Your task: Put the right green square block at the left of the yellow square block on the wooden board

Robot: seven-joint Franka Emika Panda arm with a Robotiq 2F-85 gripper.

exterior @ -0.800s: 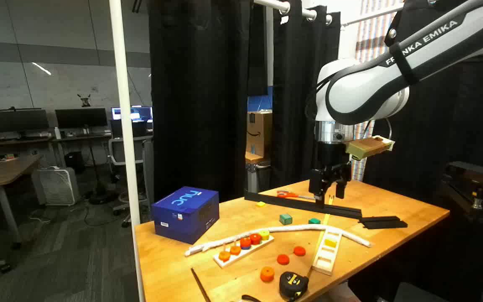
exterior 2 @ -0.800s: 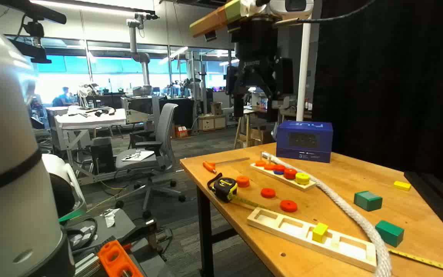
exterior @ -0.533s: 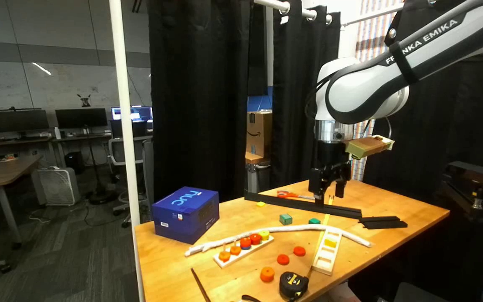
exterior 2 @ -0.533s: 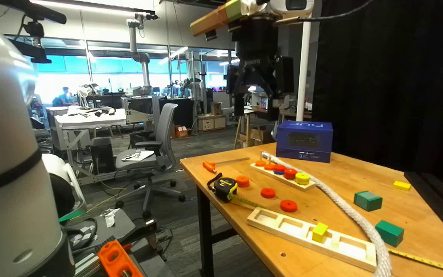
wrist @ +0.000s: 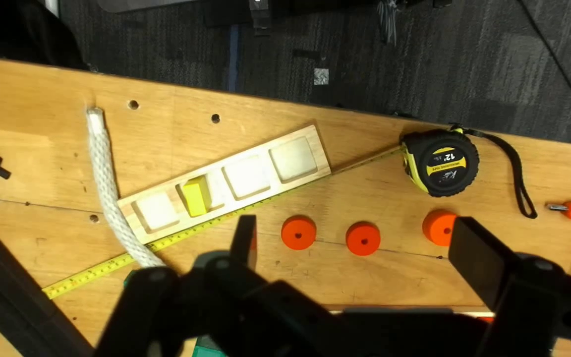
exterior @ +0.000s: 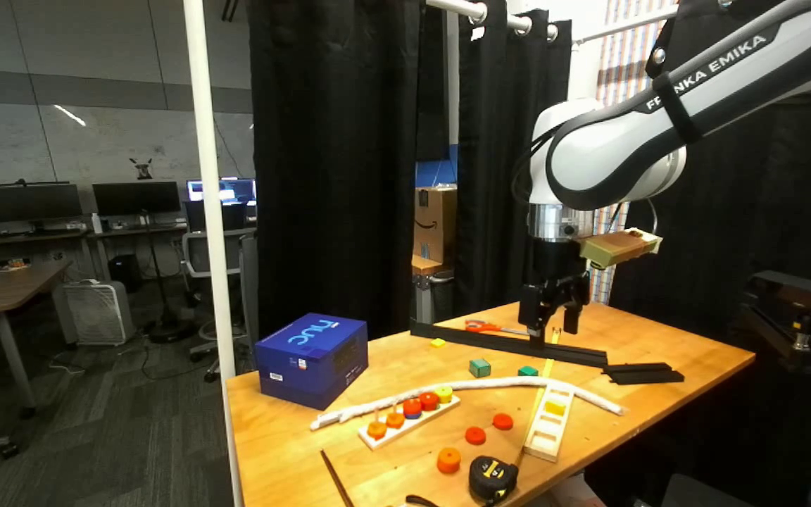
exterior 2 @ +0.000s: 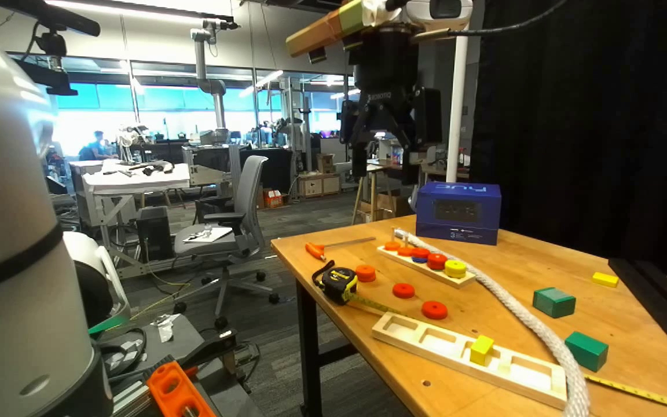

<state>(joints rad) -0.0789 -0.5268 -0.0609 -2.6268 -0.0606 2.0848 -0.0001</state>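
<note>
The right green block (exterior: 527, 371) lies on the table beyond the rope, beside the tape, and also shows in an exterior view (exterior 2: 587, 351). In the wrist view only a green sliver (wrist: 129, 277) shows past my gripper. The yellow block (exterior 2: 482, 350) sits in the compartment beside the rope-end one of the wooden board (exterior 2: 449, 361). The wrist view shows the yellow block (wrist: 197, 196) and board (wrist: 270, 168) left of my fingers. My gripper (wrist: 355, 238) is open and empty, high above the table; it shows in both exterior views (exterior: 554, 329) (exterior 2: 385, 165).
A white rope (exterior 2: 519, 310) runs between the board and the green blocks. Another green block (exterior 2: 554, 302) lies nearby. A tape measure (wrist: 445, 163), red discs (wrist: 299, 232), a peg board (exterior: 405, 426), a blue box (exterior: 312, 360) and black rails (exterior: 490, 341) are on the table.
</note>
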